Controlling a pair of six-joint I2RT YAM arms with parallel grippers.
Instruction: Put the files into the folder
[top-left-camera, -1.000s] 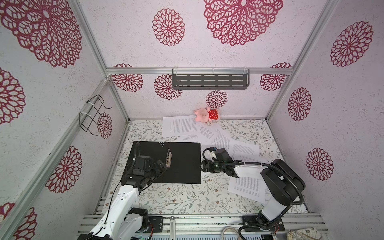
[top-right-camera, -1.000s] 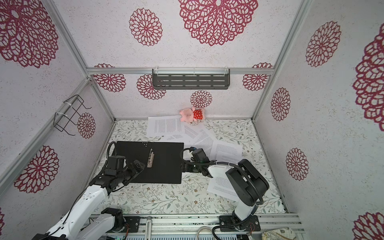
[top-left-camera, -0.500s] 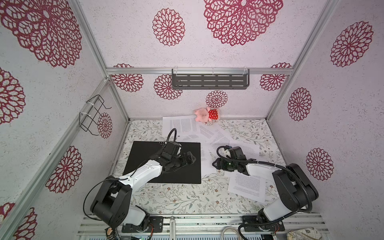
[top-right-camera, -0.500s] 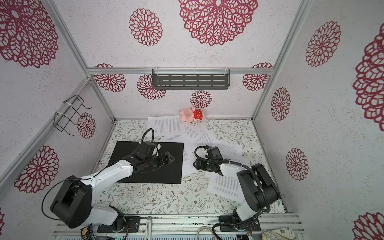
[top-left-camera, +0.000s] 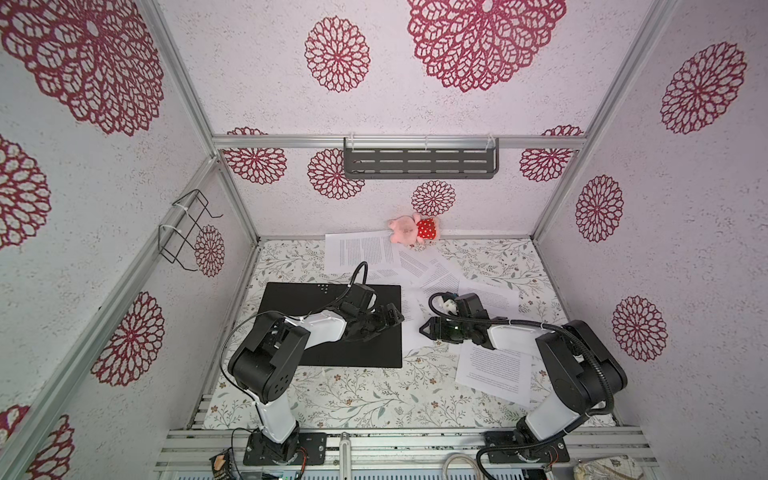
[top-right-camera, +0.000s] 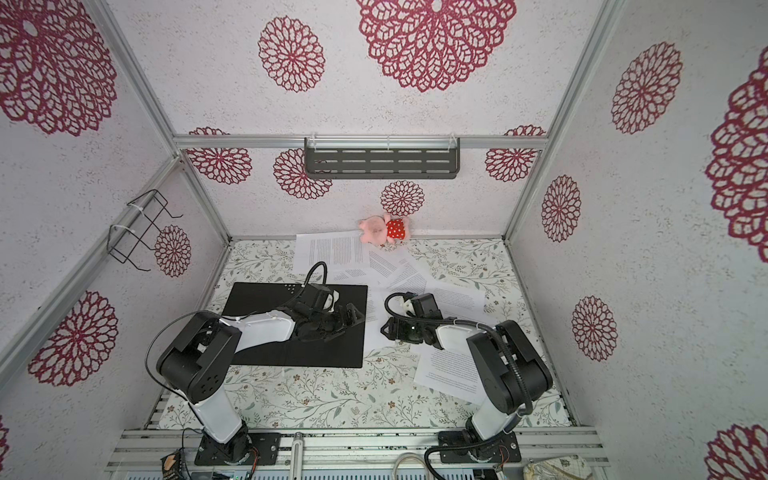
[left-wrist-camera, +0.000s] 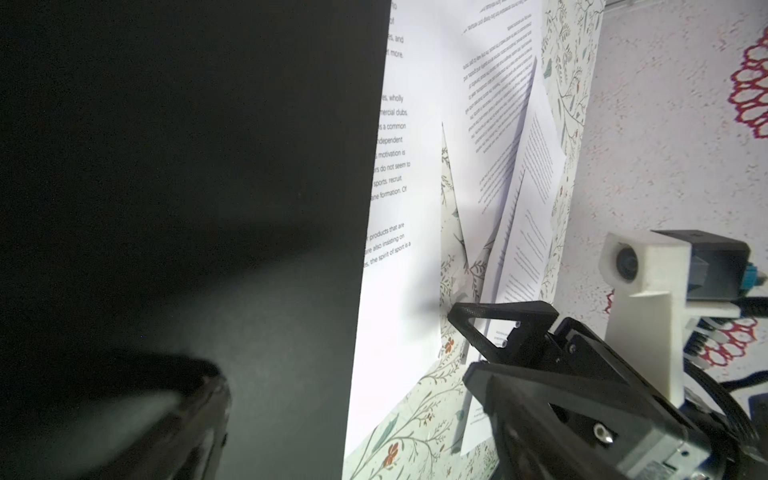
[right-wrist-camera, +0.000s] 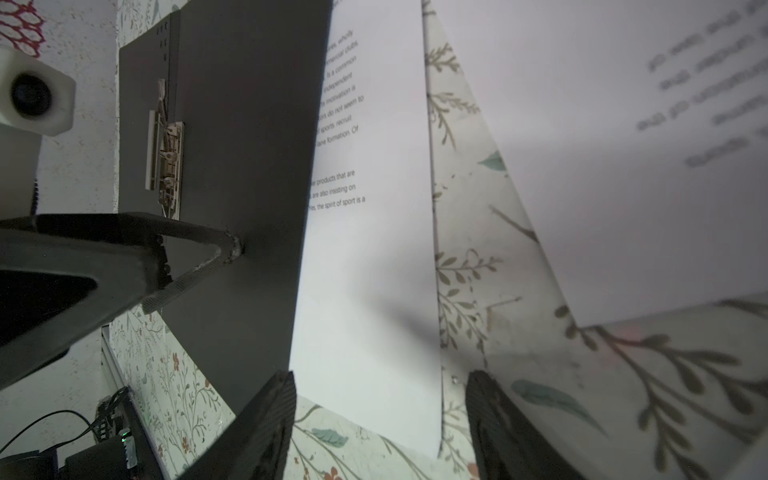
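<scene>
Fingers (right-wrist-camera: 266, 419) on your right gripper (top-left-camera: 422, 328): parted, gripping nothing, set either side of corner of 1 sheet (right-wrist-camera: 365, 270) tucked under folder's right edge. Left gripper (top-left-camera: 390, 318): fingers spread wide, empty, above folder (top-left-camera: 299, 299). Folder open flat on counter (top-left-camera: 353, 390), black inside up, clip (right-wrist-camera: 166, 158) exposed. Files (top-left-camera: 361, 251) loose behind and right of folder.

**Bright top views, dim wrist views**

Both top views are lit brightly and evenly from above and are rendered sharp. In the wrist views a soft grey shadow is cast on the files (right-wrist-camera: 374, 316), and their nearest text is blurred.
</scene>
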